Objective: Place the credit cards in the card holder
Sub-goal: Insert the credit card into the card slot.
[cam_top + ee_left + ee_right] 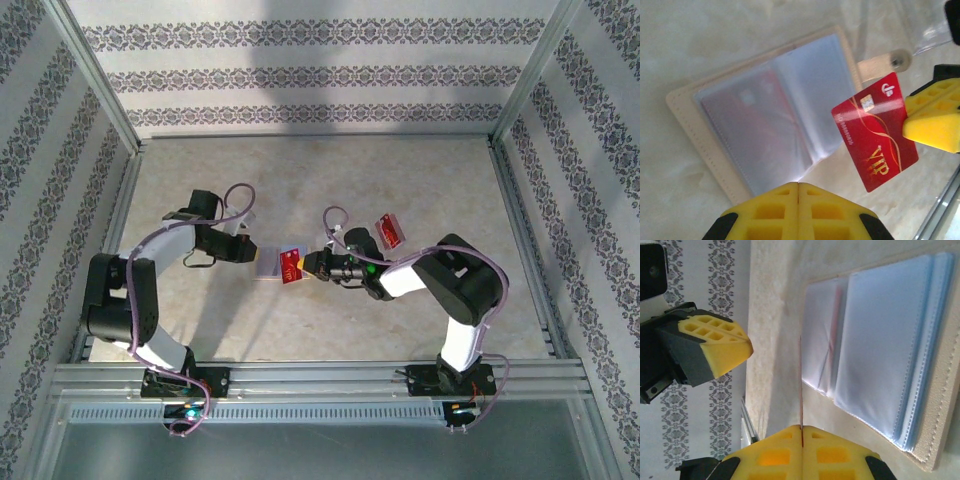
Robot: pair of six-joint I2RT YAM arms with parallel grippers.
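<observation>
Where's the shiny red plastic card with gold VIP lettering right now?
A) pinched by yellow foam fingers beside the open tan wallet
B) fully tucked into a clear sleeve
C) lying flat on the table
A: the right gripper pinches the red VIP card by one edge, outside the clear sleeves of the open tan wallet.

High rear overview down onto the table (400, 180); both wrist views close, sharing the open card holder (765, 115).
</observation>
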